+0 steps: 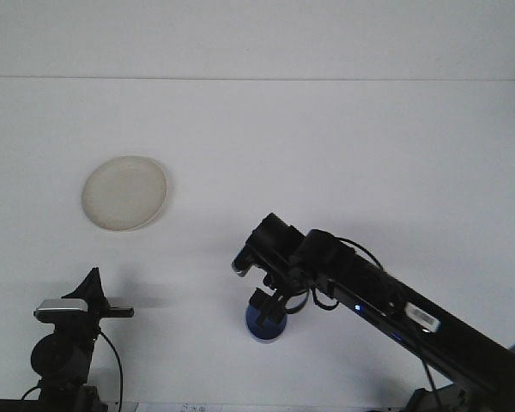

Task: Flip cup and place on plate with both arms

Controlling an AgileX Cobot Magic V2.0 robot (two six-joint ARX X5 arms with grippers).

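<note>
Left gripper sits nearest, bottom-left corner, low over the table edge, pointing up and away. Only its dark tip and a grey block on the wrist show; can't tell if the fingers are apart or together from this angle. Nothing in it, as far as I can see.

Right arm comes in from the bottom-right corner and reaches diagonally toward the middle. Right gripper points down onto the blue cup. Fingers sit right at the cup's top, apparently around or on its rim, but the wrist blocks the contact, so can't tell whether it's clamped or just resting there.

Cup stands on the white table, near front-centre, base on the surface, mostly hidden under the gripper. Can't tell which end is up.

Plate is farther back on the left, cream, round, flat on the table, well apart from the cup and both grippers. Nothing on it.
</note>
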